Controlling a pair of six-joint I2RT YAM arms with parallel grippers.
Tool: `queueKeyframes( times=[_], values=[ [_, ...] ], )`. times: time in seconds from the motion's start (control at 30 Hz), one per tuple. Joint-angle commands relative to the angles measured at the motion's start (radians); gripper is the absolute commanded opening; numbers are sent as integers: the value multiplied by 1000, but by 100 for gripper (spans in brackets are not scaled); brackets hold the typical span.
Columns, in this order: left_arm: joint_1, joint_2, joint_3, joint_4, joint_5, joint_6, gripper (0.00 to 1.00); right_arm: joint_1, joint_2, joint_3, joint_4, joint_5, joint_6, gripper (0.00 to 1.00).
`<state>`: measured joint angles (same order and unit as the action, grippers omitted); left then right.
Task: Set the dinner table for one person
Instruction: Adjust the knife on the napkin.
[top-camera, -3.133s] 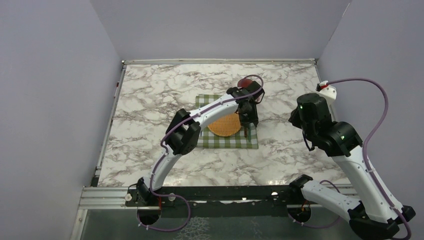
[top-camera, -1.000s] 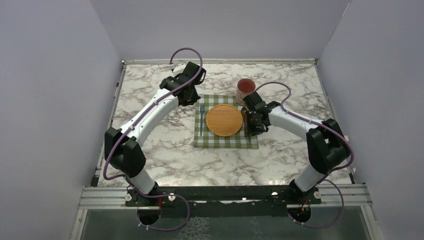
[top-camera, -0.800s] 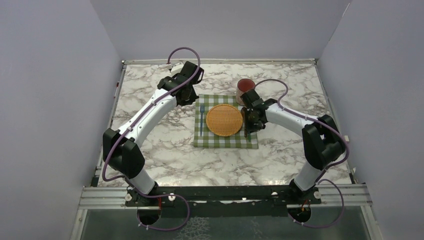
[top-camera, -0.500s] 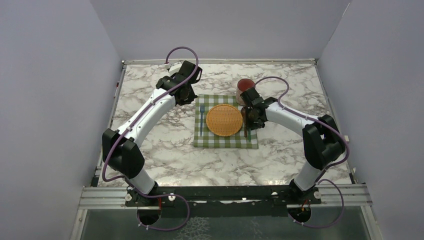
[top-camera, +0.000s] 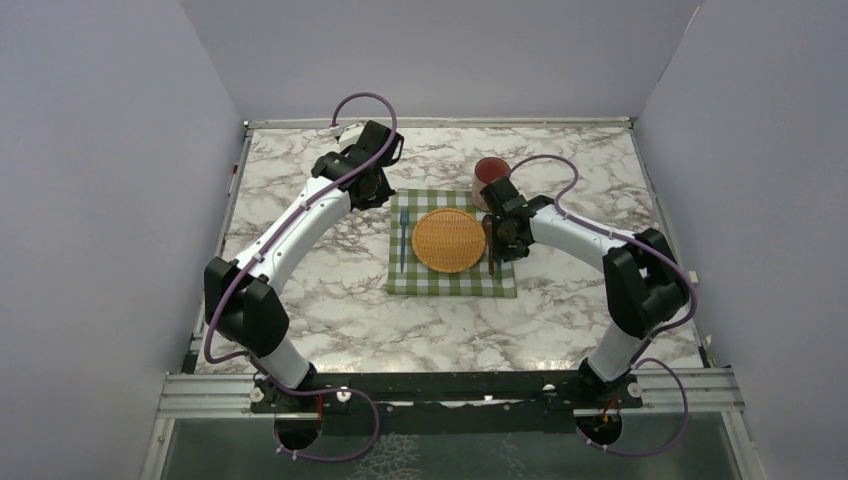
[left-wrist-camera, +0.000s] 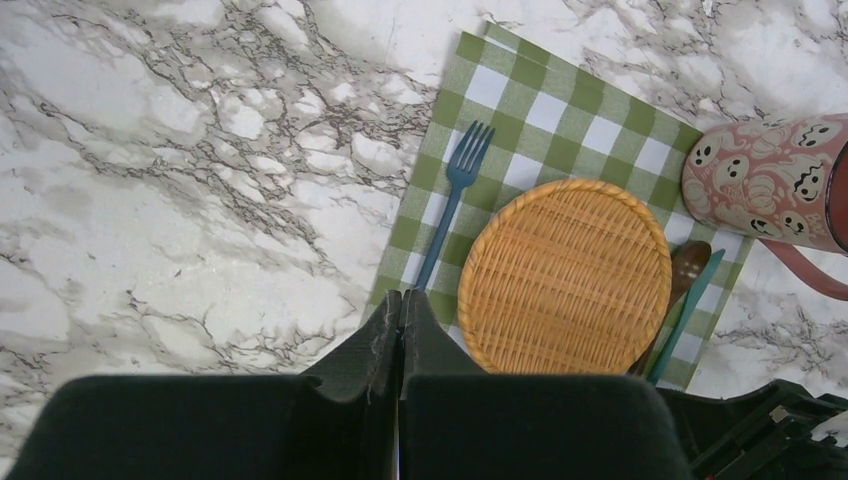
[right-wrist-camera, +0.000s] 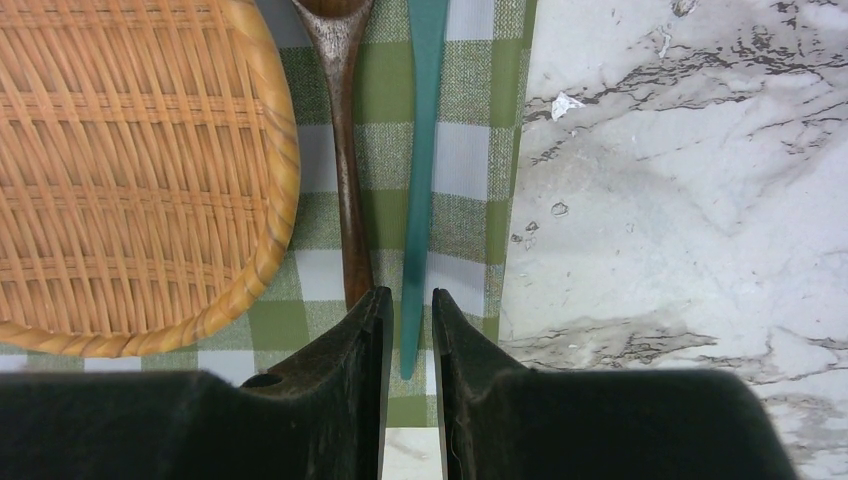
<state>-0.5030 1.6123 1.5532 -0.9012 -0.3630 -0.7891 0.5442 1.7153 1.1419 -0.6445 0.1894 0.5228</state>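
The dinner table (top-camera: 300, 300) is white marble with grey veins. On it lies a green checked cloth (top-camera: 410, 280) with a wicker plate (top-camera: 449, 240), a blue fork (top-camera: 403, 240) on its left, and a brown spoon (top-camera: 487, 232) and a teal knife (top-camera: 491, 262) on its right. A pink mug (top-camera: 490, 172) stands behind the cloth. My left gripper (top-camera: 380, 195) is shut and empty, raised off the cloth's far left corner (left-wrist-camera: 401, 297). My right gripper (right-wrist-camera: 408, 295) is slightly open, its fingers either side of the knife (right-wrist-camera: 420, 150) without touching it.
Lilac walls close the table in on the left, back and right. A metal frame (top-camera: 450, 385) runs along the near edge by the arm bases. Bare marble (right-wrist-camera: 680, 200) lies right of the cloth and in front of it.
Three seconds ago my left arm reached over the plate's right side and my right arm was pulled back. In the last second my right gripper slid slightly toward the mug; the left barely drifted.
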Motion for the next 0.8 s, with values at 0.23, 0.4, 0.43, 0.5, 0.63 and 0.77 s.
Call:
queueKeyframes(
  times=[0.23,0.4,0.43,0.5,0.63,0.77],
  values=[
    [16,-23,-2,15,24,26,0,2,68,9,29,27,8,25],
    [21,-27,-5,15,27,28,0,2,73,7,31,33,10,25],
    [22,-28,-6,15,28,28,0,3,76,8,28,34,12,25],
    [24,-28,-6,15,31,31,0,2,79,6,27,37,14,24],
    [28,-24,-3,15,39,34,0,3,84,-2,27,44,17,23],
    [30,-19,2,15,44,37,0,3,89,-10,32,52,17,22]
  ],
)
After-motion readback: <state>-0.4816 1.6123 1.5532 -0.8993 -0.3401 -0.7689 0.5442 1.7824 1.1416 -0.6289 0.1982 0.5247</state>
